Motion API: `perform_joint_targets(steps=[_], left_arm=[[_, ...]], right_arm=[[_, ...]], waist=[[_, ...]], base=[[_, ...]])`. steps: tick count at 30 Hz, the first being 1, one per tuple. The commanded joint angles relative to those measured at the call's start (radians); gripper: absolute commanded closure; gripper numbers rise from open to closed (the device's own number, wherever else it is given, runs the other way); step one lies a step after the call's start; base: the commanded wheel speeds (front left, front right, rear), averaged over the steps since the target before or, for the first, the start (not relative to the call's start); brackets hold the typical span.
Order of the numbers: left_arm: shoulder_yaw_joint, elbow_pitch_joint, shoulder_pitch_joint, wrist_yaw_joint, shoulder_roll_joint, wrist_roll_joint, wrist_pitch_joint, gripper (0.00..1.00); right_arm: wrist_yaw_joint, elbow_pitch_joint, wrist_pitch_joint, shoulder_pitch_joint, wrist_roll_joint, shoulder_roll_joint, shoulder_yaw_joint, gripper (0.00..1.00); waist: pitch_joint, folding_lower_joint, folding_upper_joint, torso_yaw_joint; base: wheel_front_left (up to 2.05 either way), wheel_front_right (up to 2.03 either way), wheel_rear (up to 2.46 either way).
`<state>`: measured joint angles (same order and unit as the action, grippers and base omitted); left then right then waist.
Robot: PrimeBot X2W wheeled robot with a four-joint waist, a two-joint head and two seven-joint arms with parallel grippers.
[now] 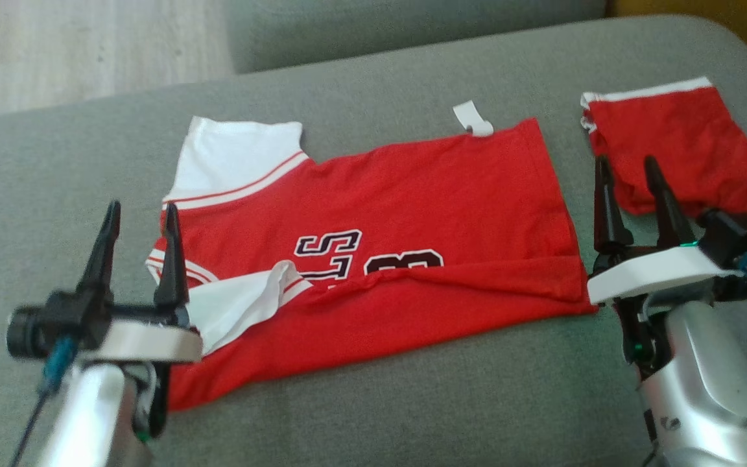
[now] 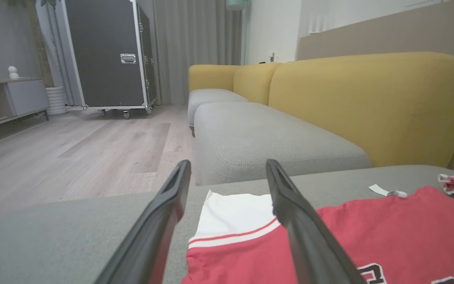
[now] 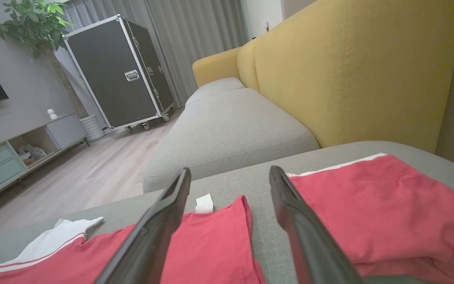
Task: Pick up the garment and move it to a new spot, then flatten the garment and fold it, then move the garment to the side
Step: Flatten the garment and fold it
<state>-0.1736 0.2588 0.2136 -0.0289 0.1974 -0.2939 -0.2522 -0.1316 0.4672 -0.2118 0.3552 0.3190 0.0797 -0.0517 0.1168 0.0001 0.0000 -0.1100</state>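
The garment (image 1: 412, 214) is a red jersey with white sleeves and dark lettering, spread on the grey cushion (image 1: 373, 402). Its near long edge is folded over toward the middle, and a white sleeve pokes out of the fold. My left gripper (image 1: 141, 217) hovers open at the jersey's left end, beside the sleeves, holding nothing. In the left wrist view the gripper (image 2: 227, 167) points over the white sleeve (image 2: 235, 215). My right gripper (image 1: 626, 170) stands open just past the jersey's right hem, empty. In the right wrist view that gripper (image 3: 229, 175) frames the jersey's hem corner (image 3: 219, 240).
A second red piece with a white band (image 1: 678, 143) lies on the cushion at the far right, behind my right gripper. A yellow sofa back (image 3: 349, 67) rises beyond it. Wooden floor (image 2: 73, 154) and a black wheeled case (image 2: 108, 55) lie past the cushion's far edge.
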Motion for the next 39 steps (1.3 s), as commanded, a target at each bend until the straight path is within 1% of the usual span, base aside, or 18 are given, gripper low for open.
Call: perform_joint_targets(steps=[1, 4, 8, 10, 11, 14, 16, 20, 25, 32, 35, 37, 38, 39], left_arm=[[0.03, -0.009, 0.093, 0.016, 0.045, 0.017, -0.005, 0.0], [-0.002, 0.059, 0.194, 0.069, 0.1, 0.038, 0.078, 0.0], [-0.027, 0.167, 0.377, 0.121, 0.171, 0.041, 0.218, 0.0], [-0.051, 0.23, 0.464, 0.142, 0.206, 0.032, 0.303, 0.0], [-0.071, 0.29, 0.546, 0.153, 0.239, 0.011, 0.379, 0.0], [-0.1, 0.361, 0.65, 0.158, 0.281, -0.016, 0.444, 0.0], [-0.129, 0.405, 0.704, 0.159, 0.303, -0.028, 0.479, 0.0], [-0.191, 0.487, 0.77, 0.159, 0.344, -0.06, 0.532, 0.0], [-0.245, 0.561, 0.809, 0.159, 0.369, -0.104, 0.564, 0.0], [-0.297, 0.618, 0.825, 0.159, 0.371, -0.16, 0.602, 0.0], [-0.302, 0.643, 0.839, 0.159, 0.371, -0.194, 0.621, 0.0], [-0.281, 0.669, 0.843, 0.159, 0.359, -0.243, 0.645, 0.0], [-0.272, 0.683, 0.843, 0.159, 0.351, -0.27, 0.664, 0.11], [-0.27, 0.69, 0.843, 0.159, 0.349, -0.291, 0.682, 0.37]], right_arm=[[0.001, -0.045, -0.012, 0.037, -0.013, -0.008, -0.012, 0.0], [0.001, -0.07, -0.008, 0.058, -0.028, -0.016, 0.005, 0.0], [0.001, -0.107, 0.003, 0.093, -0.041, -0.023, 0.013, 0.0], [0.001, -0.119, 0.01, 0.119, -0.05, -0.025, 0.005, 0.0], [0.001, -0.131, 0.014, 0.151, -0.052, -0.027, -0.006, 0.0], [0.001, -0.147, 0.013, 0.192, -0.045, -0.028, -0.019, 0.0], [0.001, -0.156, 0.01, 0.213, -0.013, -0.029, -0.029, 0.0], [0.001, -0.166, 0.003, 0.244, 0.014, -0.029, -0.07, 0.0], [0.001, -0.173, -0.005, 0.262, 0.025, -0.029, -0.083, 0.0], [0.001, -0.171, -0.006, 0.265, 0.025, -0.029, -0.07, 0.0], [0.001, -0.174, -0.003, 0.266, 0.021, -0.029, -0.067, 0.0], [0.001, -0.177, 0.0, 0.27, 0.017, -0.029, -0.064, 0.0], [0.001, -0.179, 0.002, 0.272, 0.014, -0.029, -0.063, 0.0], [0.001, -0.179, 0.004, 0.274, 0.011, -0.029, -0.06, 0.0]], waist=[[0.036, -0.0001, 0.0, -0.022], [0.081, -0.0001, 0.0, -0.039], [0.159, -0.0001, 0.0, -0.073], [0.198, -0.0001, 0.0, -0.094], [0.234, -0.0001, 0.0, -0.114], [0.277, -0.0001, 0.0, -0.14], [0.302, -0.0001, 0.0, -0.154], [0.334, -0.0001, 0.0, -0.182], [0.344, -0.0001, 0.0, -0.197], [0.339, -0.0001, 0.0, -0.197], [0.342, -0.0001, 0.0, -0.194], [0.345, -0.0001, 0.0, -0.192], [0.346, -0.0001, 0.0, -0.191], [0.347, -0.0001, 0.0, -0.191]], base=[[0.0, 0.0, 0.0], [0.0, 0.0, 0.0], [0.0, 0.0, 0.0], [0.0, 0.0, 0.0], [0.0, 0.0, 0.0], [0.0, 0.0, 0.0], [0.0, 0.0, 0.0], [0.0, 0.0, 0.0], [0.0, 0.0, 0.0], [0.0, 0.0, 0.0], [0.0, 0.0, 0.0], [0.0, 0.0, 0.0], [0.0, 0.0, 0.0], [0.0, 0.0, 0.0]])
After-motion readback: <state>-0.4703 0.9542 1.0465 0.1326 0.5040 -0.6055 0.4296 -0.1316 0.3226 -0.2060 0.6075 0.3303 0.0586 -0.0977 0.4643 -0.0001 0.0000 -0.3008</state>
